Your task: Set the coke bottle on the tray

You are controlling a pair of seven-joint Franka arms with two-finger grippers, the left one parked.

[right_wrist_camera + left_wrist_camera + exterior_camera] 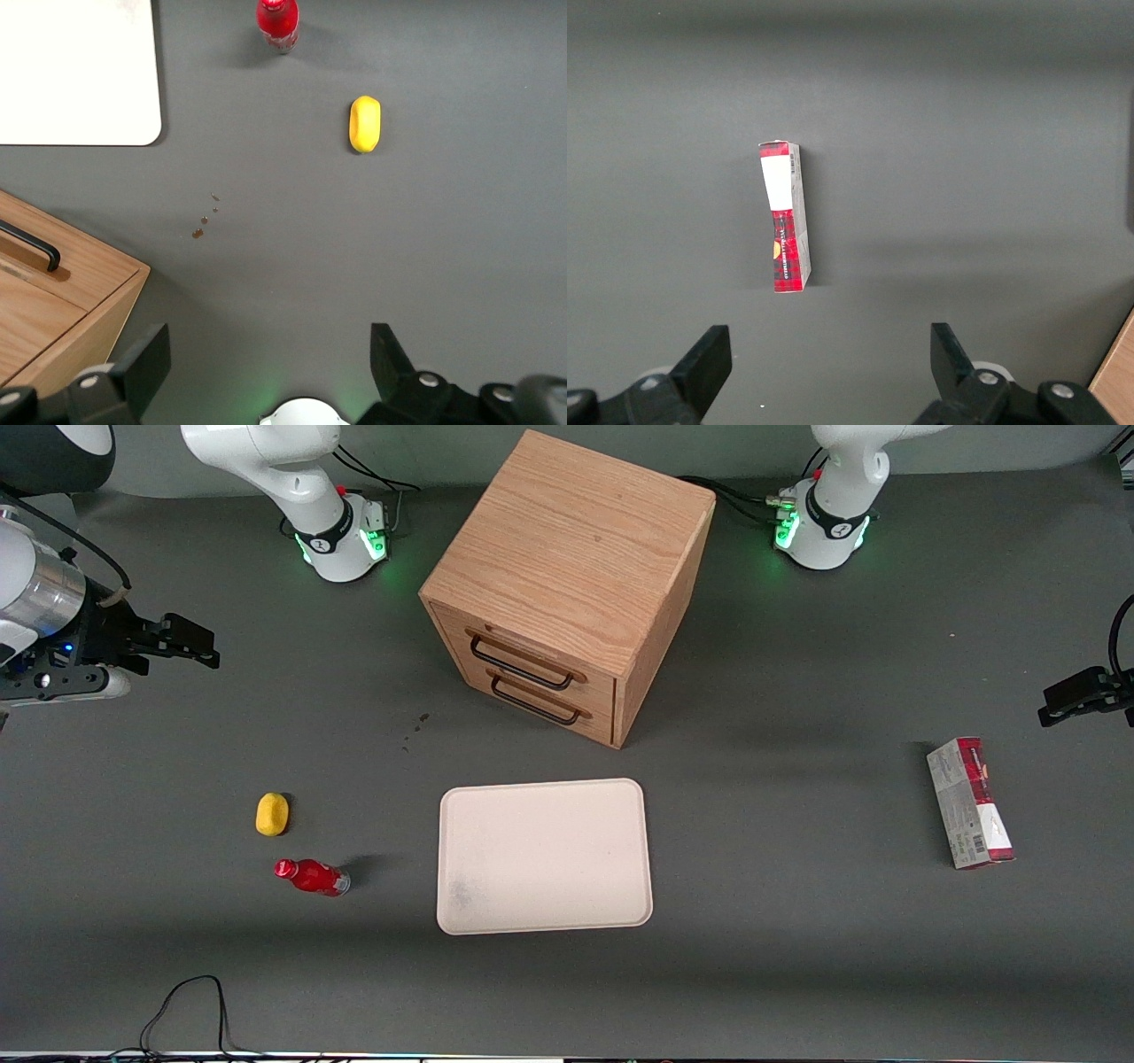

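The coke bottle [312,877], small and red with a red cap, rests on the dark table beside the tray [544,856], toward the working arm's end. It also shows in the right wrist view [277,22], as does a corner of the cream tray [71,71]. The tray has nothing on it. My right gripper [197,644] hangs open and empty well above the table at the working arm's end, farther from the front camera than the bottle and well apart from it. In the wrist view its fingers [151,354] stand wide apart around the gripper's middle [268,345].
A yellow oval lump [272,814] [365,124] lies just farther from the front camera than the bottle. A wooden two-drawer cabinet [567,576] [53,301] stands farther back than the tray. A red-and-grey box [969,802] [786,217] lies toward the parked arm's end.
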